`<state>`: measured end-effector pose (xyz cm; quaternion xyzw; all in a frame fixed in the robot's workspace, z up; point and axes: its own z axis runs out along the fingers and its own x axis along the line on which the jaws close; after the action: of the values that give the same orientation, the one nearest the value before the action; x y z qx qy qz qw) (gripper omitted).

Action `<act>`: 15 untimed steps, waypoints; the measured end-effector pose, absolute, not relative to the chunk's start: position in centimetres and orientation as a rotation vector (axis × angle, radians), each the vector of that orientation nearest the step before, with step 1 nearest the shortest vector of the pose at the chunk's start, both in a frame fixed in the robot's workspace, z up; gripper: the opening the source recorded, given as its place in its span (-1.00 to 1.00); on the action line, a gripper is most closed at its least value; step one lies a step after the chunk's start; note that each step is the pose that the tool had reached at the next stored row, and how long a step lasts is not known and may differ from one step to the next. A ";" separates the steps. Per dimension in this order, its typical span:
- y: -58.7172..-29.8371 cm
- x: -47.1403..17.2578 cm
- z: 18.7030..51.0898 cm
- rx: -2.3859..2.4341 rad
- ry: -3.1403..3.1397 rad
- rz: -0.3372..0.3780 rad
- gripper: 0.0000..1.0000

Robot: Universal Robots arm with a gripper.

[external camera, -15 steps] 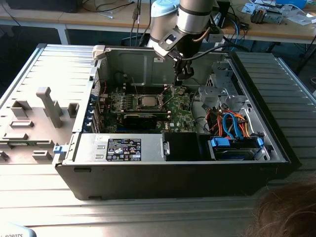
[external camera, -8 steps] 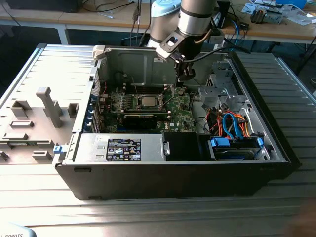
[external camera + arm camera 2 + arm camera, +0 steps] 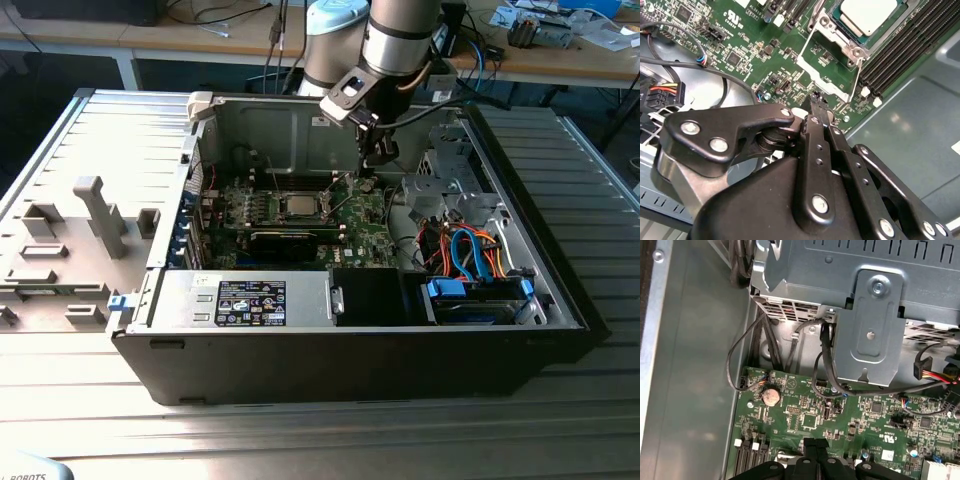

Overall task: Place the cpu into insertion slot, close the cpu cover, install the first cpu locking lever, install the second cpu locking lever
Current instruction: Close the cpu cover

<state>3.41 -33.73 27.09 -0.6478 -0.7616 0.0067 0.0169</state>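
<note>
**Silver-topped cpu (image 3: pixel 870 14) in the slot, cover open**

Writing: a black-and-white label (image 3: pixel 250 302) sits on the grey power supply box by the near wall of the computer case (image 3: pixel 350 365). Its print cannot be made out. White lettering dots the green motherboard (image 3: pixel 740 50) in both wrist views.

Hidden or cut off: in the second wrist view the cpu runs off the picture's edge, so only part of its pale top shows. The arm's black linkage covers much of the board there. In the first wrist view a grey metal bracket (image 3: pixel 870 340) and dark cables (image 3: pixel 822 365) overhang the board near a coin cell (image 3: pixel 771 396).

Task's thing: the cpu lies flat, metal face up, inside the insertion slot (image 3: pixel 856 50), just beside the long black memory slots (image 3: pixel 900 50). It is square, so it has no long axis, and its edges run parallel to those slots. The cpu cover (image 3: pixel 821 76) is swung off the socket toward the gripper (image 3: pixel 815 100), and green board shows through its window. Its tilt cannot be told.

Claw: fingers drawn together, empty, with the tips close by the cover's outer bar. Contact cannot be told. In the exterior view the gripper hangs inside the case, to the exterior view's right of the cpu.
</note>
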 end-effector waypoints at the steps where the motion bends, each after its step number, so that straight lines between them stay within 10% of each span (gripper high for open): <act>1: -33.7 3.5 26.9 -2.014 -2.367 0.021 -0.79; 15: -33.6 3.1 25.6 -2.015 -2.368 0.019 -0.79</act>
<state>3.09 -33.63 25.65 -0.6479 -0.7615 0.0062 0.0163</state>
